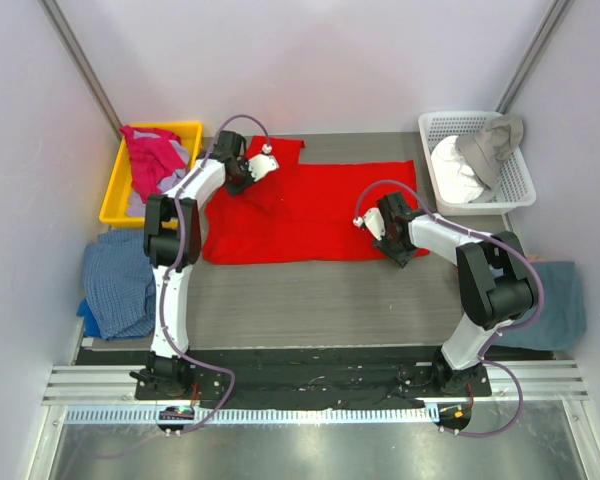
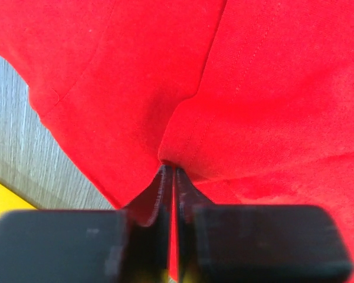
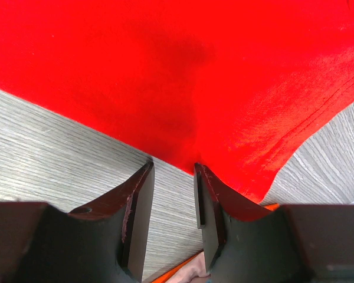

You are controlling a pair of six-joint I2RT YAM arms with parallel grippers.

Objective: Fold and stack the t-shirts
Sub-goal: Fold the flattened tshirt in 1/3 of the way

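Grey table [image 1: 330,300], one red t-shirt [image 1: 310,215] spread

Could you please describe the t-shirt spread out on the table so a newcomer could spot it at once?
On the grey table, look between the yellow bin at the left and the white basket at the right. The red t-shirt lies spread open there. It alone is bright red and laid flat; the other cloths are bunched or piled.

white arms [image 1: 168,310] with black joints [image 1: 170,232], purple cables [image 1: 242,117], black pincer [image 3: 173,167].
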